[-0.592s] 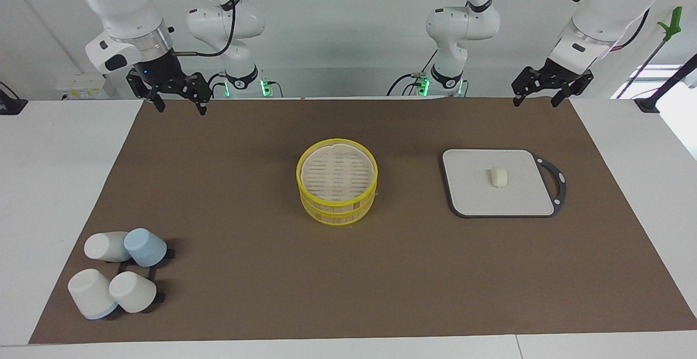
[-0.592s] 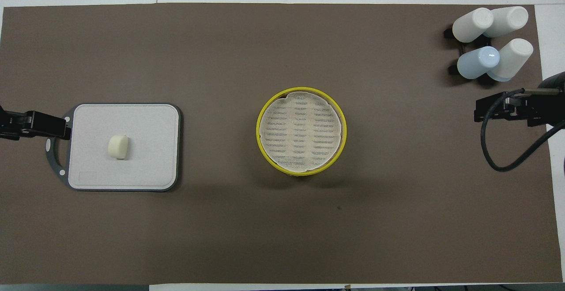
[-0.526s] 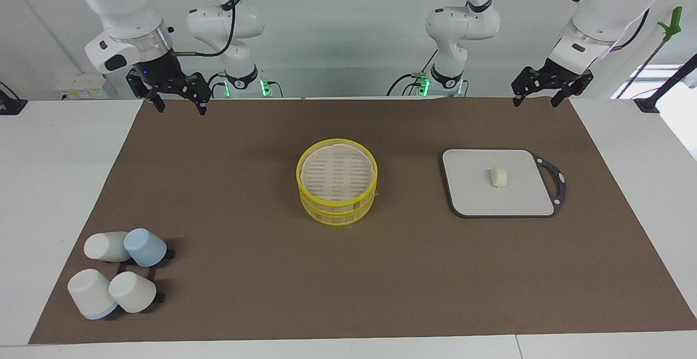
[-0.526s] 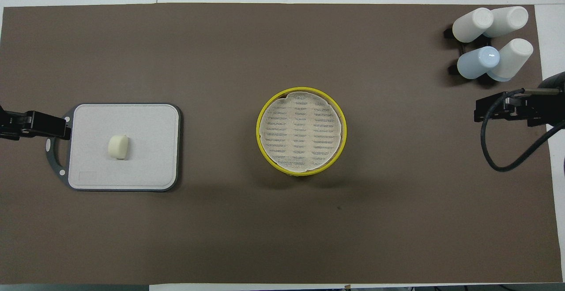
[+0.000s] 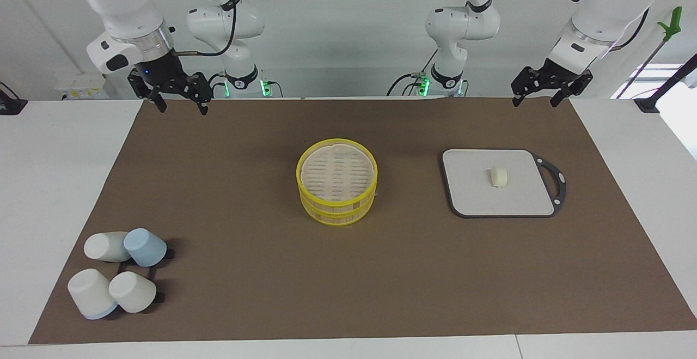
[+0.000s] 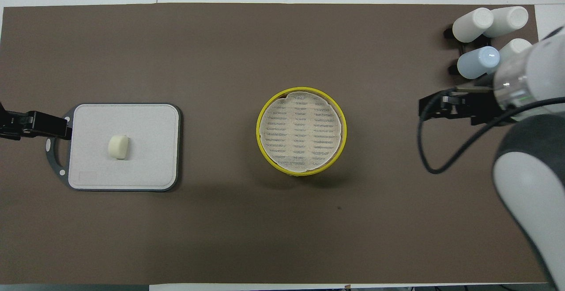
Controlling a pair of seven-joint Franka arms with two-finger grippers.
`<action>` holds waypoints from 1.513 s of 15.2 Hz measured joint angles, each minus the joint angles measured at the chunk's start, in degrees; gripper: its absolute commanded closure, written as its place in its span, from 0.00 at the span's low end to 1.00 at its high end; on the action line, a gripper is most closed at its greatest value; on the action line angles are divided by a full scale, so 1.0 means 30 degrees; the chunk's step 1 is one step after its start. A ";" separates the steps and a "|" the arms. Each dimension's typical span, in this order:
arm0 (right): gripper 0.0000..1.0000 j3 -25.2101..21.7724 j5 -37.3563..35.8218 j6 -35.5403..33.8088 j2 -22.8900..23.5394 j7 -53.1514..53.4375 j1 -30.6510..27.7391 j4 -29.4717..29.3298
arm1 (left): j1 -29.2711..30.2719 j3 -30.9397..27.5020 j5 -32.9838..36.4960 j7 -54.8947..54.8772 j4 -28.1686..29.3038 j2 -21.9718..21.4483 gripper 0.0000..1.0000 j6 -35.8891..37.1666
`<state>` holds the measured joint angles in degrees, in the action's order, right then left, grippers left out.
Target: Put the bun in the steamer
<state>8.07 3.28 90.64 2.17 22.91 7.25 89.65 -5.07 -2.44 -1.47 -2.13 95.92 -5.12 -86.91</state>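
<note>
Counter (image 5: 65, 184) white, spread with a wide brown mat (image 5: 245, 293). At the mat's middle, the steamer (image 5: 337, 188): two stacked yellow-rimmed rings, open on top, a slotted liner inside. Toward the left arm's end, a grey board (image 5: 474, 195) with a black handle, and on it, well apart from the steamer, the bun (image 5: 499, 177), small and cream-white, untouched. At the right arm's end, farther from the robots than the steamer, a cluster of white and blue cups (image 5: 117, 272) on a dark rack.

Left gripper (image 5: 535, 99) hung released and empty over the mat's edge nearest the robots, at the board's end. Right gripper (image 5: 179, 104) likewise released, empty, over the mat's corner at its own end.

Judged as the very start: nothing grasped. Best done, probably, with the bun taken by the left gripper. Descent straight down over the bun, fingers astride its short axis, closure gentle, since soft dough would likely dent or stick. Release low over the liner rather than a drop.

Writing: white lettering on the right arm's dark upper section, too small to read. Nothing legible elsewhere.
</note>
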 measured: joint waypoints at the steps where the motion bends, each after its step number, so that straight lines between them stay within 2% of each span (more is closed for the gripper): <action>1: 0.00 0.0701 -0.0020 0.0001 0.1059 0.1668 0.0726 -0.1107 | 0.0000 -0.0004 0.0000 0.0000 0.0000 0.0000 0.00 0.0000; 3: 0.00 0.1119 -0.0680 0.0260 0.3310 0.4337 0.3242 -0.3116 | 0.0003 -0.0017 0.0001 0.0000 0.0007 0.0000 0.00 0.0000; 5: 0.00 0.1096 -0.1967 0.1716 0.5717 0.7361 0.6459 -0.4582 | 0.0009 -0.0038 0.0008 0.0000 0.0157 -0.0015 0.00 -0.0113; 8: 0.00 0.1039 -0.3154 0.3565 0.8384 0.9019 0.9214 -0.5339 | 0.0048 -0.0108 0.0051 -0.0145 0.2215 -0.0499 0.00 -0.2248; 11: 0.00 0.0855 -0.4167 0.5340 0.9737 0.8860 0.9157 -0.5093 | 0.0728 -0.0253 0.0106 -0.1963 0.6455 -0.1108 0.00 -0.6200; 13: 0.00 0.0803 -0.4192 0.5692 0.9902 0.8103 0.8734 -0.4763 | 0.1011 -0.0292 0.0106 -0.3198 0.9189 -0.1073 0.00 -0.9142; 15: 0.00 0.0811 -0.4192 0.6855 0.9766 0.7891 0.8640 -0.4063 | 0.1029 -0.0263 0.0106 -0.3547 1.1649 -0.0658 0.00 -1.2588; 17: 0.02 0.0863 -0.4191 0.8398 0.9437 0.7891 0.8665 -0.2749 | 0.1018 -0.0179 0.0107 -0.3862 1.2951 0.0218 0.00 -1.4979; 18: 0.11 0.0864 -0.4191 0.8853 0.9265 0.7891 0.8668 -0.2128 | 0.1007 -0.0128 0.0107 -0.4217 1.3174 0.0808 0.00 -1.5824; 20: 0.36 0.0859 -0.4191 0.9177 0.8928 0.7891 0.8631 -0.1216 | 0.1002 -0.0080 0.0107 -0.5114 1.3186 0.1846 0.00 -1.6978; 22: 0.75 0.0858 -0.4191 0.9190 0.8635 0.7891 0.8581 -0.0652 | 0.1002 -0.0082 0.0107 -0.5548 1.3147 0.2344 0.01 -1.7442; 23: 0.97 0.0859 -0.4191 0.9190 0.8516 0.7891 0.8557 -0.0453 | 0.1002 -0.0082 0.0107 -0.5654 1.3146 0.2437 0.06 -1.7627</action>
<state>10.64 -9.30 118.21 27.72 46.58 32.92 88.29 -2.06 -2.69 -1.15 -19.09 135.36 2.19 -139.79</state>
